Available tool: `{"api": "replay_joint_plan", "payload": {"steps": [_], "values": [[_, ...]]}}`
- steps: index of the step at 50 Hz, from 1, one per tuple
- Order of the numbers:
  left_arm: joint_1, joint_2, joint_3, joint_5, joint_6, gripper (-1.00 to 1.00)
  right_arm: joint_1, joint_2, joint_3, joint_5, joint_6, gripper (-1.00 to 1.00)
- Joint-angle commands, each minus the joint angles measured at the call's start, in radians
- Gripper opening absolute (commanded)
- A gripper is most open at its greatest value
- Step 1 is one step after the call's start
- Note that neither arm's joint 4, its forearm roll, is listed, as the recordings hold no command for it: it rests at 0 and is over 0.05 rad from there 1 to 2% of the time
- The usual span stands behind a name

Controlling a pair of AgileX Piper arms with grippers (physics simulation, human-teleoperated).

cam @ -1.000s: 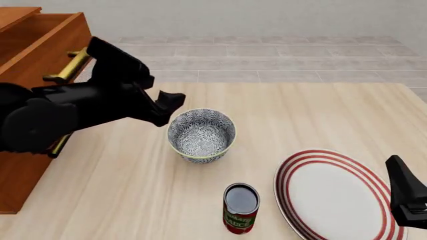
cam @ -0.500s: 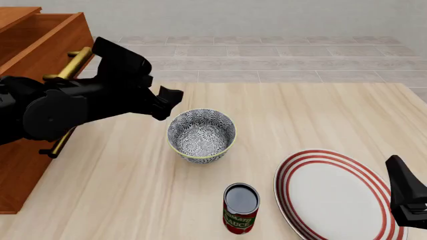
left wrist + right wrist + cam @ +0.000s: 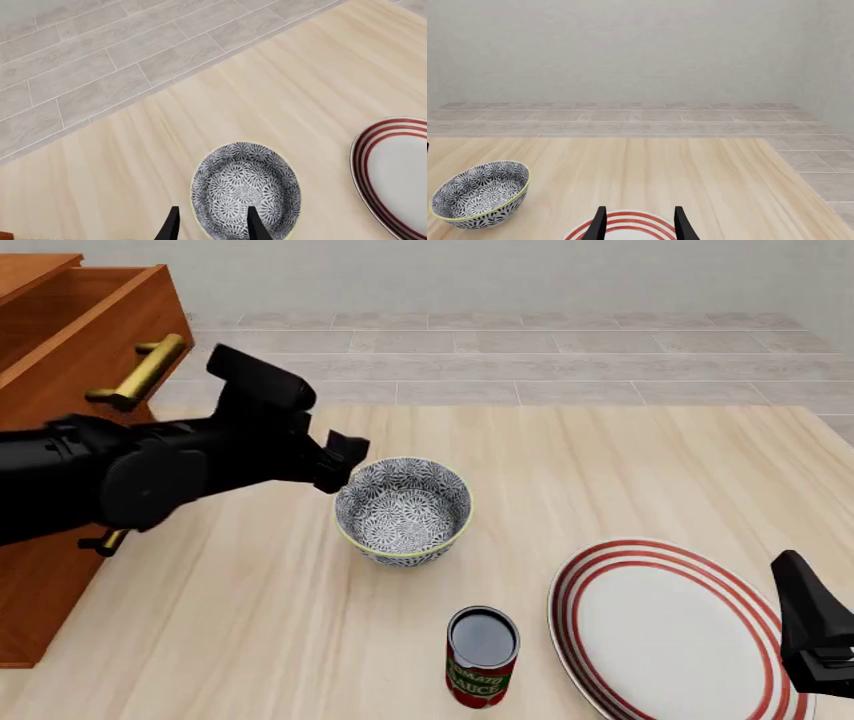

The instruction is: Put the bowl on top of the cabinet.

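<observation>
The bowl [image 3: 403, 510], patterned blue-grey with a pale rim, stands upright on the table left of centre. It also shows as the bowl [image 3: 245, 192] in the left wrist view and the bowl [image 3: 480, 195] in the right wrist view. My left gripper [image 3: 344, 464] is open at its left rim. In the left wrist view, the left gripper [image 3: 212, 227] has one finger outside the rim and one over the inside. The reddish-brown cabinet [image 3: 60, 350] with brass handles stands at the far left. My right gripper [image 3: 807, 620] is open and empty at the lower right, far from the bowl.
A red-ringed white plate [image 3: 667, 630] lies at the front right, under the right gripper [image 3: 639, 227]. A tomato sauce can [image 3: 482, 655] stands in front of the bowl. The left arm's black body crosses in front of the cabinet's drawers. A grey tiled floor lies beyond the table.
My left gripper has dropped and moved right, from above and left of the bowl to its left rim. The bowl, the can, the plate and the right arm have not moved.
</observation>
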Motion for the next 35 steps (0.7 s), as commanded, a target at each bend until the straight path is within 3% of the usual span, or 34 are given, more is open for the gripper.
{"api": "replay_joint_plan", "payload": {"steps": [1, 35], "values": [[0.01, 0.038, 0.002, -0.027, -0.006, 1.0, 0.0, 0.0, 0.0, 0.0, 0.0, 1.0], [-0.013, 0.184, 0.02, -0.137, -0.011, 1.0, 0.0, 0.0, 0.0, 0.0, 0.0, 1.0]]}}
